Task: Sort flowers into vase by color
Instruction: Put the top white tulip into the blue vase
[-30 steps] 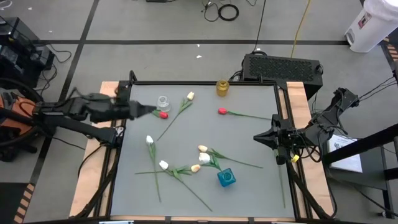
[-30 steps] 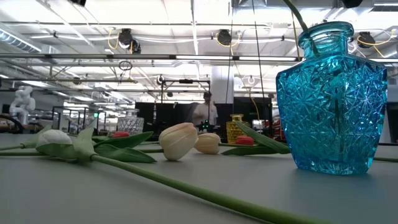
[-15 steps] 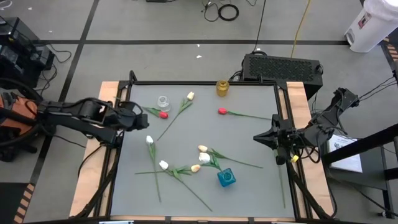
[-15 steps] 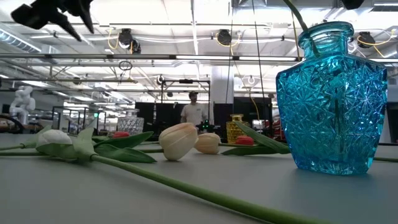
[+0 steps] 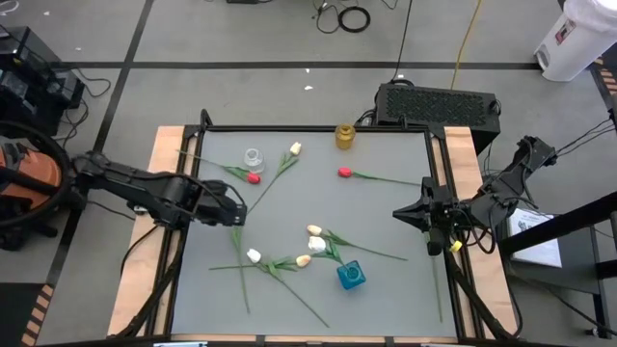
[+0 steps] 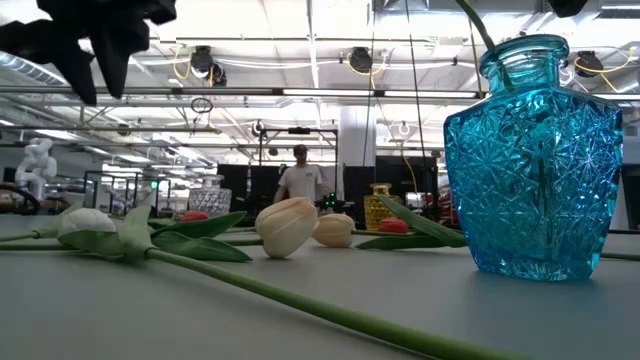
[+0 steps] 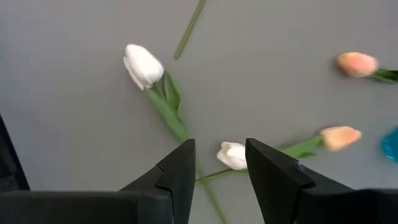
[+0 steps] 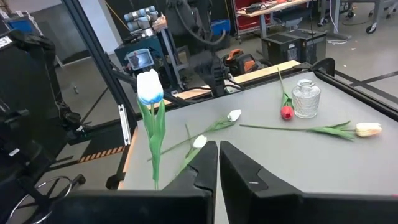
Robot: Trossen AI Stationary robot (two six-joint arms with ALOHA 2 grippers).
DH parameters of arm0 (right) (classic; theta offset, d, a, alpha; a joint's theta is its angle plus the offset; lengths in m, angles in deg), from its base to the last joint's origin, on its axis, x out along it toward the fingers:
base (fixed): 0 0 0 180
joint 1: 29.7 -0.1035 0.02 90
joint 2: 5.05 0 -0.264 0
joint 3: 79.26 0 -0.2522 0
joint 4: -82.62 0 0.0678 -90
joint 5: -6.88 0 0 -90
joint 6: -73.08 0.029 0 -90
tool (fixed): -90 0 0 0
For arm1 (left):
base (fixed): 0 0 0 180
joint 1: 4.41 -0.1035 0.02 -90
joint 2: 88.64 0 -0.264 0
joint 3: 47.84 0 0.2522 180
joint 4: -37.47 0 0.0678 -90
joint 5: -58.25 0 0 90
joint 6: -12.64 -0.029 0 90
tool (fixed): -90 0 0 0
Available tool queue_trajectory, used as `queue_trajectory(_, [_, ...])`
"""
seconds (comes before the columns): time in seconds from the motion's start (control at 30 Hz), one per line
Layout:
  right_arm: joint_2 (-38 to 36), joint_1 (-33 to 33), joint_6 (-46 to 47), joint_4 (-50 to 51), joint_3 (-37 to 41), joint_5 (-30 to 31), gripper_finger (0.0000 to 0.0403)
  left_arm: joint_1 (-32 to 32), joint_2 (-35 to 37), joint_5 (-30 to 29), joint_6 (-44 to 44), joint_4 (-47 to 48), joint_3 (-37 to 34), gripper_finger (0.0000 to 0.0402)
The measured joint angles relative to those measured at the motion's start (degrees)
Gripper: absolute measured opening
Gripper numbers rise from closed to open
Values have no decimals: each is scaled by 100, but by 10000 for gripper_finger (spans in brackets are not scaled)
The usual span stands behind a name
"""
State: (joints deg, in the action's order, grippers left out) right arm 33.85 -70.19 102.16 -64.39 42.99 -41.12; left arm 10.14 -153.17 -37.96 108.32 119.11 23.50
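Several artificial tulips lie flat on the grey table. A red one (image 5: 253,177) lies beside the clear vase (image 5: 253,156), another red one (image 5: 343,173) is farther right, and a cream one (image 5: 295,148) lies near the far edge. More white and cream ones (image 5: 303,260) cluster by the blue vase (image 5: 351,276), which holds one upright white tulip (image 8: 150,87). My left gripper (image 5: 238,209) hangs open over the table's left part. In its wrist view its fingers stand above the stem of one white tulip (image 7: 143,65), with a second white head (image 7: 232,155) showing between them. My right gripper (image 5: 398,212) waits shut at the table's right.
A yellow vase (image 5: 344,136) stands at the far edge, the clear vase at the far left and the blue vase (image 6: 535,160) near the front. Long stems cross the table's near middle. A raised black frame (image 5: 318,128) borders the table. A person (image 6: 300,180) stands in the room behind.
My left gripper has moved from beside the red tulip and clear vase toward the table's near edge. It has also come down into the low view. It now hangs over the white tulip on the left. The flowers have stayed in place.
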Motion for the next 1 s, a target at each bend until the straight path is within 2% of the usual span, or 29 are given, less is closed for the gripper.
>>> queue_trajectory(0.13, [0, 1, -145, 83, -2, -1, 11, 95, -423, 206, 39, 12, 0, 148])
queue_trajectory(0.33, [0, 1, -188, 109, -2, -1, 11, 275, -1070, 383, 722, 11, 0, 148])
queue_trajectory(0.5, [0, 0, -140, 109, -2, 0, 11, 355, -1557, 467, 888, 9, 0, 148])
queue_trajectory(0.77, [0, 0, -323, 109, -2, -2, 11, 312, -2132, 494, 906, -408, 0, 148])
queue_trajectory(1.0, [0, 0, -323, 115, -2, -4, 11, 306, -2605, 498, 903, -305, 0, 148])
